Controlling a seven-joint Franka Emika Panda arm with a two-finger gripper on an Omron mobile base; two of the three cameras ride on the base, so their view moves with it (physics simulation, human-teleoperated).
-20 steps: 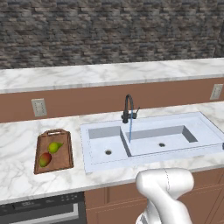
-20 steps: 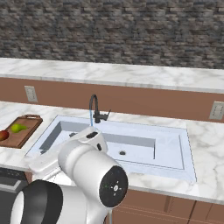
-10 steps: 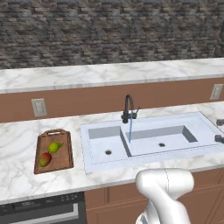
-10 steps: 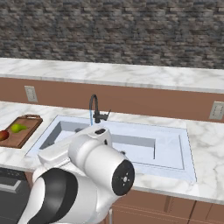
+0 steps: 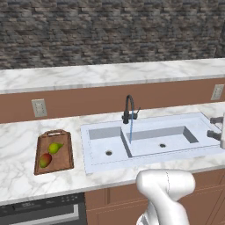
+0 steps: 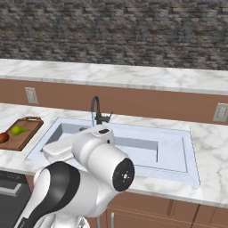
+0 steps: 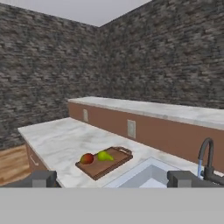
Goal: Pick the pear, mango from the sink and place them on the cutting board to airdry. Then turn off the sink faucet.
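While the stone wall (image 5: 110, 30) fills the far side of the room, a marble counter (image 5: 17, 176) runs the full width below it, backed by a raised ledge (image 5: 88, 74) with a brown face; two outlets (image 5: 39, 107) sit in that face, one far left and one far right. The sink (image 5: 149, 151) is set into the counter right of centre; it is white, with two basins split by a divider, a drain hole visible in each. The cutting board (image 5: 53, 151) lies flat on the counter just left of the sink, apart from its rim, loop handle toward the far side. The faucet (image 5: 128, 108) stands at the far edge of the sink near the divider; a thin blue stream of water (image 5: 130, 132) falls from its spout into the basin, so it is running. The mango (image 5: 45, 160) rests on the near part of the board; the pear (image 5: 54, 147) rests just beyond it, the two close together; I cannot tell whether they touch. A dark oven front (image 5: 41, 213) shows below the counter at the near left. The gripper (image 7: 109, 178) shows in the hand view; its two dark tips stand wide apart with nothing between them, looking toward the board and fruit from the sink side.
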